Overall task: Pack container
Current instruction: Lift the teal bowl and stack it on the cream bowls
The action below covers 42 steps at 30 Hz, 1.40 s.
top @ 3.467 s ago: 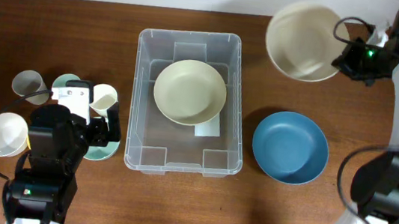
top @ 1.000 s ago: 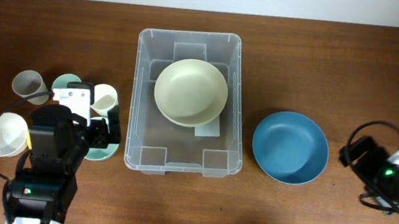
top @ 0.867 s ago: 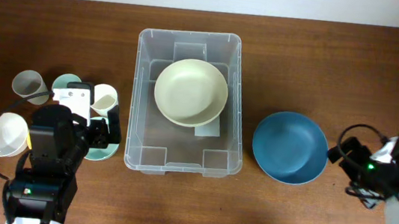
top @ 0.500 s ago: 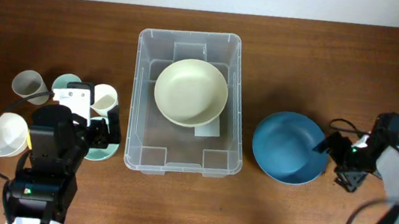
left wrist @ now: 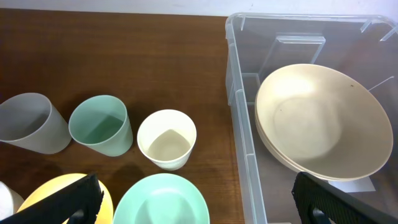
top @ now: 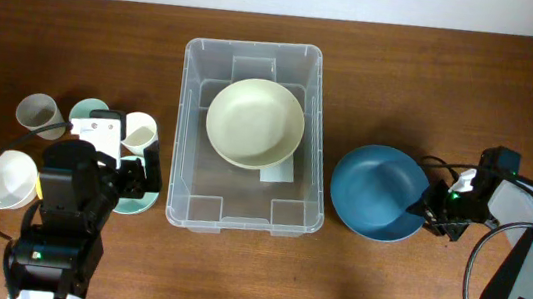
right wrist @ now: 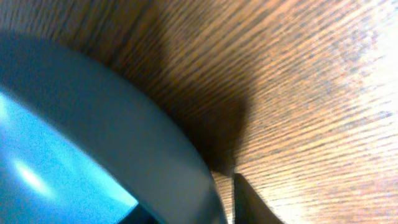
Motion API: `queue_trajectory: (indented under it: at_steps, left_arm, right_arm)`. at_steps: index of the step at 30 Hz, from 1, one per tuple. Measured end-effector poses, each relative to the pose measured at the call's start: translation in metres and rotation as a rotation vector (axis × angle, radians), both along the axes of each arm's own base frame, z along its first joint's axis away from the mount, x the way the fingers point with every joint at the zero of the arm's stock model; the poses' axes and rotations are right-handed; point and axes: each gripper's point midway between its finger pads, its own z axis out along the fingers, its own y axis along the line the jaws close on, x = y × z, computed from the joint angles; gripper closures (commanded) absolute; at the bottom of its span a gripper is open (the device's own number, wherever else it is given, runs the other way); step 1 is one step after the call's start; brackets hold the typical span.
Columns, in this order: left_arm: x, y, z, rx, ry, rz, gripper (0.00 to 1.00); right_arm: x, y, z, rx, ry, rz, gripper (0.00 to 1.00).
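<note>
Your large clear rectangular plastic container [top: 181, 130] sits at the middle of the brown wooden table [top: 434, 88], long side running away from you. Inside it, toward the far half, lie round cream bowls [top: 254, 123]. The left wrist view shows two of them nested, one in the other [left wrist: 320, 118]. They partly cover a white label [top: 279, 174] on the base.

To the right of the container, apart from its wall, is a round blue bowl [top: 374, 192]. Your right gripper [top: 433, 207] is down at this bowl's right rim. In the right wrist view the blue bowl [right wrist: 93, 124] fills the lower left, blurred and very close, with one dark finger [right wrist: 249, 199] just beside its edge. It looks to be touching the rim, and the fingers are closing on it.

Your left gripper [left wrist: 196, 190] hangs over the cluster of cups and bowls to the left of the container, its fingers [left wrist: 68, 202] spread wide and holding nothing. Below it stand a grey plastic cup [left wrist: 31, 121], a pale green cup [left wrist: 102, 124] just beside it, and a cream cup [left wrist: 166, 138] nearest the container [left wrist: 245, 155]. Closer to you lie a mint green bowl [left wrist: 161, 199] and, to its left, a yellow bowl [left wrist: 62, 190], partly hidden by the finger.
</note>
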Motion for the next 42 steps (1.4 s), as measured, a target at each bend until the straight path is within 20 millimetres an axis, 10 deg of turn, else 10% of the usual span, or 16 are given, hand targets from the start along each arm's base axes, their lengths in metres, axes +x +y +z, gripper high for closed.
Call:
queue_trajectory:
  at_steps: [15,20,23,27,30,36,42]
  left_arm:
    - [0.0,0.0,0.0,0.0,0.0,0.0,0.0]
    - [0.0,0.0,0.0,0.0,0.0,0.0,0.0]
    - [0.0,0.0,-0.001,0.0,0.003,0.0,0.0]
    - [0.0,0.0,-0.001,0.0,0.003,0.0,0.0]
    - [-0.002,0.0,-0.003,0.0,0.014,0.0,0.0]
    - [-0.002,0.0,-0.003,0.0,0.016,0.001,0.0]
    - [-0.002,0.0,-0.004,0.0,0.019,0.001,0.0]
  right_arm:
    - [0.01,-0.003,0.007,-0.007,-0.021,0.0,0.96]
    - [0.056,-0.022,0.078,-0.069,-0.154,0.007,0.96]
    - [0.087,-0.018,0.161,-0.148,-0.334,0.06,0.96]
    - [0.112,0.047,0.245,-0.196,-0.551,0.257,0.96]
    - [0.112,0.114,0.255,-0.184,-0.609,0.428,0.96]
    - [0.11,0.229,0.231,-0.176,-0.656,0.7,0.96]
    - [0.136,0.257,0.158,-0.195,-0.558,0.753,0.96]
